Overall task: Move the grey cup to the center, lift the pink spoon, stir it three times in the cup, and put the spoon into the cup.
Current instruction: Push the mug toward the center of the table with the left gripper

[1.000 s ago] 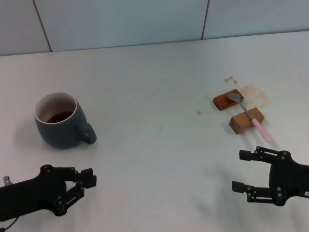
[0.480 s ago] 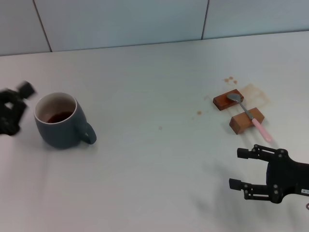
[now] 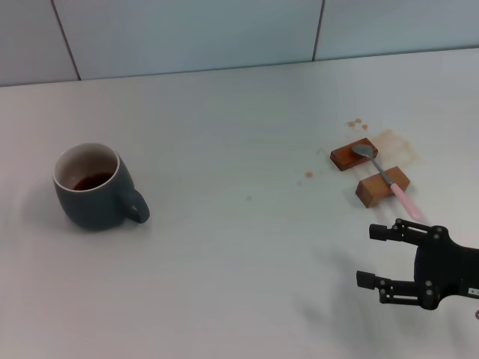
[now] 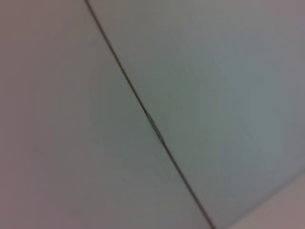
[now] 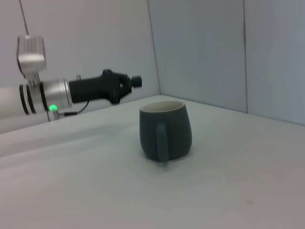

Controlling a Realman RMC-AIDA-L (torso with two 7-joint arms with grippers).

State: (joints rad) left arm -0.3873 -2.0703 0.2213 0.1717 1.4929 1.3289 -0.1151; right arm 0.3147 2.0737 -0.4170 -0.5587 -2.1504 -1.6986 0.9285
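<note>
The grey cup (image 3: 90, 187) stands upright at the table's left, handle toward the front right, with dark liquid inside. It also shows in the right wrist view (image 5: 164, 130). The pink spoon (image 3: 385, 178) lies across two brown wooden blocks at the right. My right gripper (image 3: 370, 256) is open and empty, low over the table in front of the spoon. My left gripper (image 5: 128, 83) is out of the head view. In the right wrist view it hovers beyond the cup, apart from it. The left wrist view shows wall and a corner of the table.
Two wooden blocks (image 3: 353, 154) (image 3: 382, 186) support the spoon. Brown spill stains (image 3: 393, 142) mark the table around them. A tiled wall (image 3: 224, 30) closes the back of the table.
My left arm has swung from the front left of the table up past the cup's left side and out of the head view. The right gripper has barely shifted. Cup and spoon are unmoved.
</note>
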